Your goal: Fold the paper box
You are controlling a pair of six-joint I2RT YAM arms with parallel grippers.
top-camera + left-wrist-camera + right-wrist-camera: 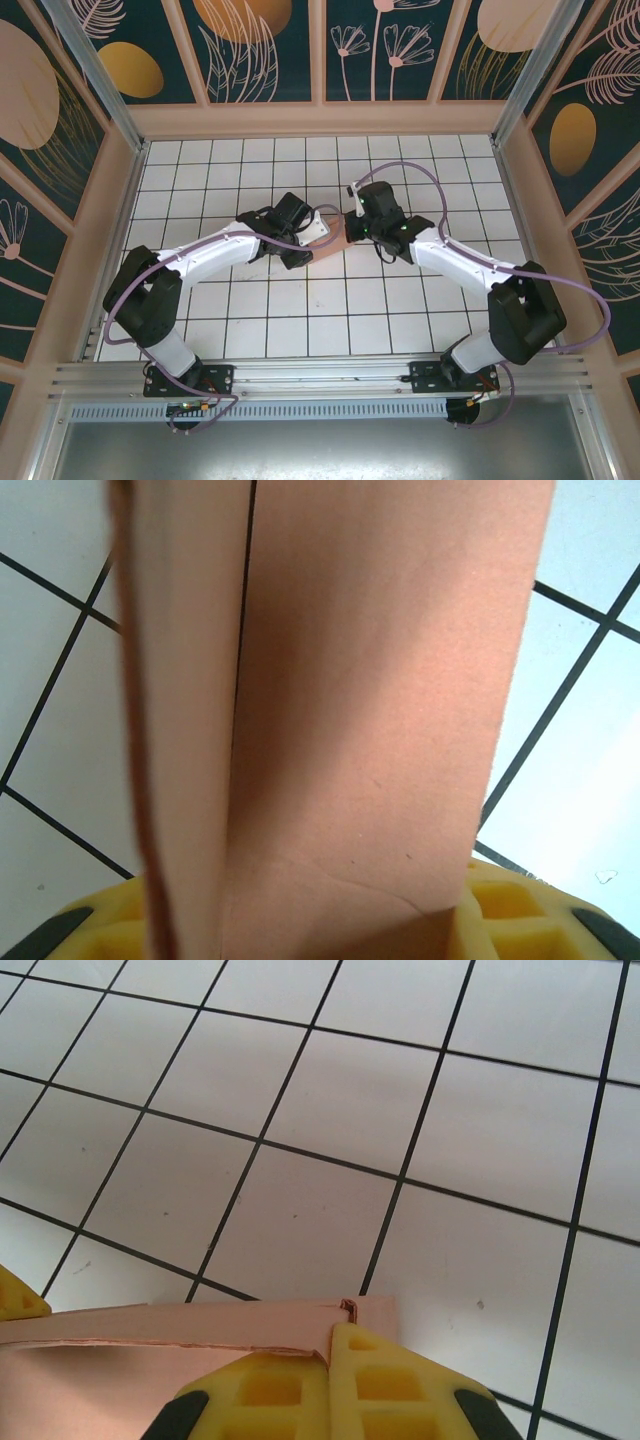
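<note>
Paper box (329, 238) at frame centre above the desk (300, 330), between both claws. Right claw (330, 1345) is clenched on the card's edge, and the box's long axis runs left from there. Left claw (310, 935): the card stands between the pads and partly covers them, so I cannot tell its grip.

The right gripper (335, 1340) occupies the bottom edge of the frame. Its two yellow fingers (405, 1390) stand side by side with their inner faces touching along a single seam. Each finger shows moulded square recesses and a black section at its outer end.

The paper box (100, 1380) enters from the lower left as salmon-pink thin card. Its upper edge runs almost level to the right, and it ends in a small notched corner directly above the seam. The card passes into the seam and is clamped there. A darker layered edge line crosses the card below its upper edge.

A small yellow wedge (15, 1295) sits at the left border, touching the card's upper edge; its identity cannot be determined.

The white tiled table (330, 1110), ruled with black grid lines, fills the rest.
</note>
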